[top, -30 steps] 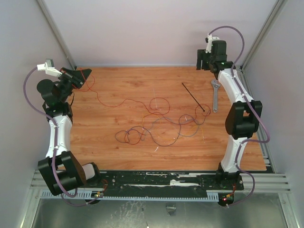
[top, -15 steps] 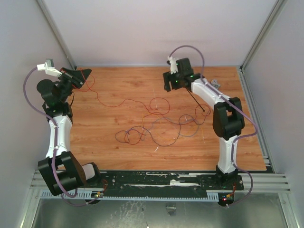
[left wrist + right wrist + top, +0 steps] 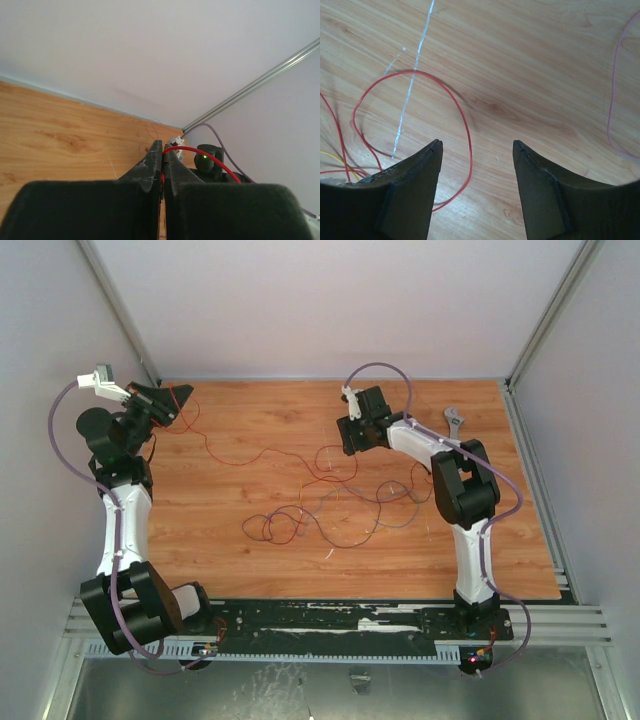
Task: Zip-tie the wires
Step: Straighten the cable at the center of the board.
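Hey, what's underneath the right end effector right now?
Below the open right end effector lies wooden table crossed by a red loop of the wires. The loop's lower end runs behind one finger, hidden; from above, the arm leaves that spot in plain view.

This looks like a robotics lab test cell. A wood-grain desk (image 3: 250,420) is boxed in at 9, 12 and 3 o'clock by plain pale panels (image 3: 330,310) on aluminium posts (image 3: 120,310). The cabled left arm (image 3: 125,520) and right arm (image 3: 475,540) are bolted to a metal rail (image 3: 340,625) at 6 o'clock.
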You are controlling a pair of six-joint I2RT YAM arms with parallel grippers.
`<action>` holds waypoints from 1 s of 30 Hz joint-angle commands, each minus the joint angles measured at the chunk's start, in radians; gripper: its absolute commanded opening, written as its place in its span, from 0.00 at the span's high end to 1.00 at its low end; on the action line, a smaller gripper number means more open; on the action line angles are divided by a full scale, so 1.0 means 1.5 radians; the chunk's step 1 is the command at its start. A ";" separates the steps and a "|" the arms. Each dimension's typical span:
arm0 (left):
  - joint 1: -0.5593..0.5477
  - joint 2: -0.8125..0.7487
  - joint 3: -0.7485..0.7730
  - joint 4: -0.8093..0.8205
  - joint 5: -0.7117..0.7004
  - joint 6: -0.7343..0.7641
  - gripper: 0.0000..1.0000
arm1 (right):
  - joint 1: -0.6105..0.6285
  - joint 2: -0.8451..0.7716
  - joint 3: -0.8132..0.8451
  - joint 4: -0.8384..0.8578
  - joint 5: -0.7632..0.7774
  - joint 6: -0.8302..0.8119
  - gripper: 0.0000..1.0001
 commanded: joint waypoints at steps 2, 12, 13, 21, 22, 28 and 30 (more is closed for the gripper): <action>0.003 -0.016 -0.005 0.006 0.014 0.001 1.00 | 0.005 0.027 -0.019 0.032 0.016 0.002 0.45; 0.004 -0.018 0.001 0.001 0.014 0.000 1.00 | 0.011 0.000 -0.041 0.032 0.047 -0.011 1.00; 0.004 -0.018 0.003 -0.001 0.014 0.001 1.00 | 0.009 -0.012 -0.045 0.033 0.053 -0.012 1.00; 0.001 -0.020 0.007 -0.009 0.026 0.008 1.00 | -0.086 -0.185 -0.022 -0.020 0.162 0.003 1.00; 0.000 -0.023 0.004 -0.011 0.026 0.010 1.00 | -0.110 -0.205 -0.016 -0.033 0.195 0.009 1.00; -0.014 -0.038 -0.017 -0.020 0.027 0.020 1.00 | -0.281 -0.321 -0.040 -0.085 0.303 0.028 1.00; -0.028 -0.049 -0.036 -0.023 0.026 0.020 1.00 | -0.339 -0.359 -0.073 -0.088 0.323 0.035 1.00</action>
